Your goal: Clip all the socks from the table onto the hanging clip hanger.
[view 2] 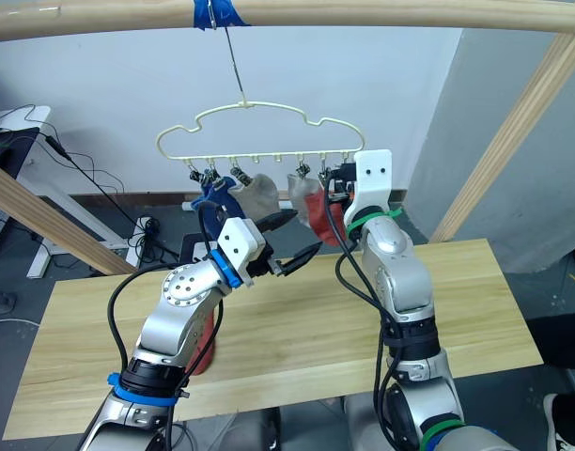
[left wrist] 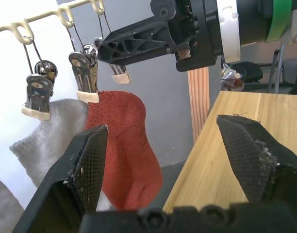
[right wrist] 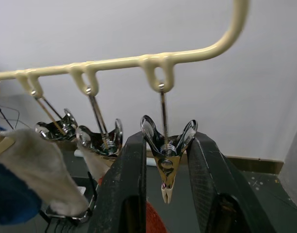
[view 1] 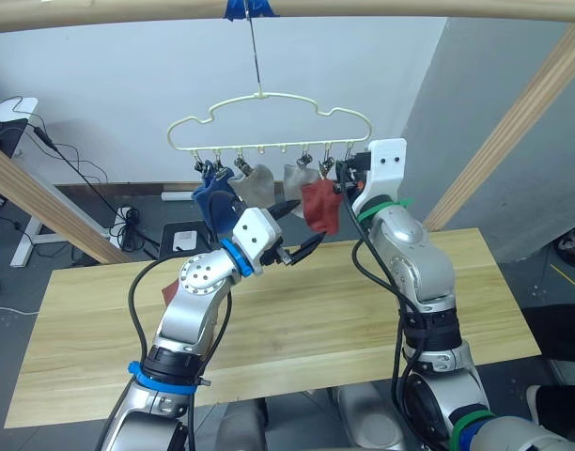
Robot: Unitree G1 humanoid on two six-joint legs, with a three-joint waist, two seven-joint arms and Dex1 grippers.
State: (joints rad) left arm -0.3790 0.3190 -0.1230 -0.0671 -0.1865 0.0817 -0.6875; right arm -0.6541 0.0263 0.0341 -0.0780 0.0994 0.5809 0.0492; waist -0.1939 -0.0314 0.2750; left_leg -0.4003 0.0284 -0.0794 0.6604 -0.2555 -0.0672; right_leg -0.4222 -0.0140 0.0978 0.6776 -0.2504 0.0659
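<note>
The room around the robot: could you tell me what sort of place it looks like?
Probably a lab or workshop set up for a laundry test: a clip hanger with socks hangs from a wooden pole frame over a plank table, with cables on the floor behind.

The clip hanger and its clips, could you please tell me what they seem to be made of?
The clip hanger looks like wire with a smooth pale-yellow coating, probably plastic: even, faintly glossy, no bare metal on the frame. The clips look like polished metal, mirror-bright with a coiled spring, ending in cream tips, possibly plastic.
</note>
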